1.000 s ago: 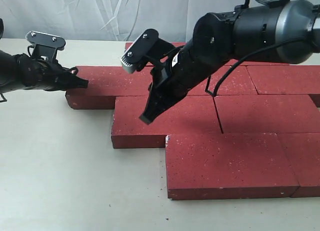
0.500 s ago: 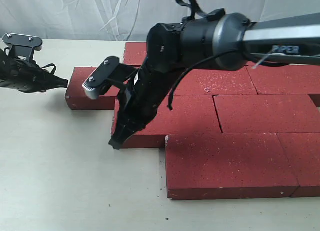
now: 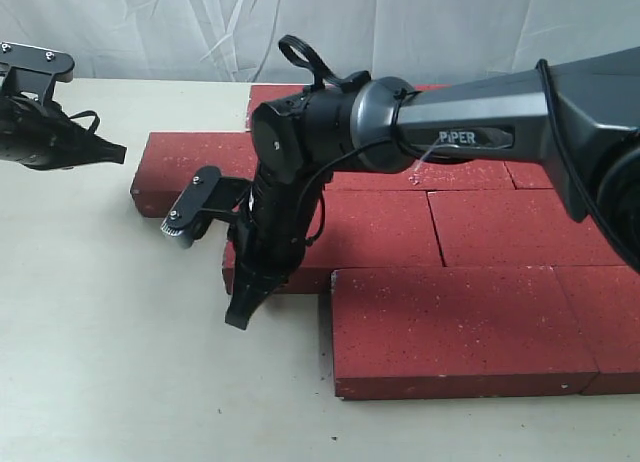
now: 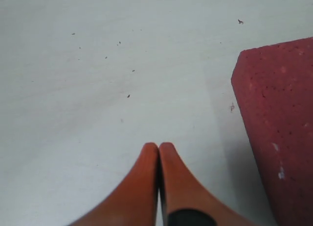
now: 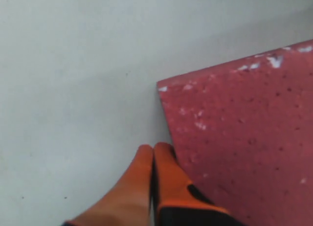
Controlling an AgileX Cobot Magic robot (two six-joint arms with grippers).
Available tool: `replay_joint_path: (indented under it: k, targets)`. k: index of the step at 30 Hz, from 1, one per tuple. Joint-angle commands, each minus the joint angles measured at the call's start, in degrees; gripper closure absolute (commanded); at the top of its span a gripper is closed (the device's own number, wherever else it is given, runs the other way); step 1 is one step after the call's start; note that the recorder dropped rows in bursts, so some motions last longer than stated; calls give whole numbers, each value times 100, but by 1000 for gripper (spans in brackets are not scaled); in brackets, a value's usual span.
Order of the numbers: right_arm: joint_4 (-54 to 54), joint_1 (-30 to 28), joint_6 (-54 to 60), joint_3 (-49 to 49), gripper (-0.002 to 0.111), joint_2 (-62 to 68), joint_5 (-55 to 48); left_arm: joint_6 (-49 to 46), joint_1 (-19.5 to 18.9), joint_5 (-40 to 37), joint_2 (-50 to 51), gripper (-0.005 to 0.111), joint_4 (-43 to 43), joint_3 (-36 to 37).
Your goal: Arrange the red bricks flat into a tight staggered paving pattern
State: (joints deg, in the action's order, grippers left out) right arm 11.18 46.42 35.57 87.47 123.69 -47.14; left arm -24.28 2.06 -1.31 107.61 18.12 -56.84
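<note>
Right pincer (image 3: 240, 316), perhaps against red bricks (image 3: 450, 327)

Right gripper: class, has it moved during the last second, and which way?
Yes. The right gripper has swung left and down, from over the middle-row brick to just off its front-left corner.

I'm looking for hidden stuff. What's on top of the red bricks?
No loose thing shows on the bricks. The right arm reaches over them and covers part of the back rows. Its shut gripper points down at one brick's end.
</note>
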Motion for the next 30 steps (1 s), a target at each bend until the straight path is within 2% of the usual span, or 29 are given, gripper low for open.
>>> replay_joint_path:
  k: [1, 21, 26, 30]
  targets:
    - [-307, -15, -227, 41, 109, -2, 253, 13, -19, -9, -53, 107, 27, -34]
    - [-235, -16, -317, 86, 109, -732, -659, 13, -19, -9, -53, 107, 39, -34]
    - [-342, -273, -761, 86, 109, -1248, -766, 13, -19, -139, -171, 107, 39, -34]
    - [-625, -629, -1038, 86, 109, -1535, -968, 13, -19, -763, -415, 107, 50, -34]
